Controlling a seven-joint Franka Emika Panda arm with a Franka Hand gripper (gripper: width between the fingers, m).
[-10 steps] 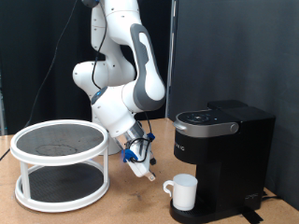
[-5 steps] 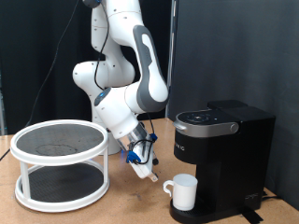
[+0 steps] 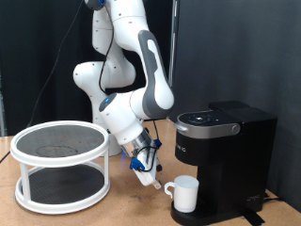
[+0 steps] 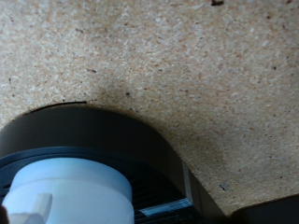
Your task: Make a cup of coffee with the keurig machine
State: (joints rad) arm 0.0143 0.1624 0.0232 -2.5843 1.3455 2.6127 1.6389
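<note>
The white cup (image 3: pixel 184 194) stands upright on the round drip base of the black keurig machine (image 3: pixel 226 162), under its spout, at the exterior view's right. The machine's lid is down. My gripper (image 3: pixel 148 176) hangs low over the table just left of the cup, a short gap from its handle, with nothing visible between its fingers. In the wrist view the cup (image 4: pixel 65 190) shows from above on the black drip base (image 4: pixel 140 149); the fingers do not show there.
A white two-tier round rack with dark mesh shelves (image 3: pixel 61 165) stands at the exterior view's left. The tabletop (image 4: pixel 187 65) is bare particle board. A dark curtain hangs behind the arm.
The gripper has moved to the right and slightly down, closer to the cup. The cup and machine have not moved.
</note>
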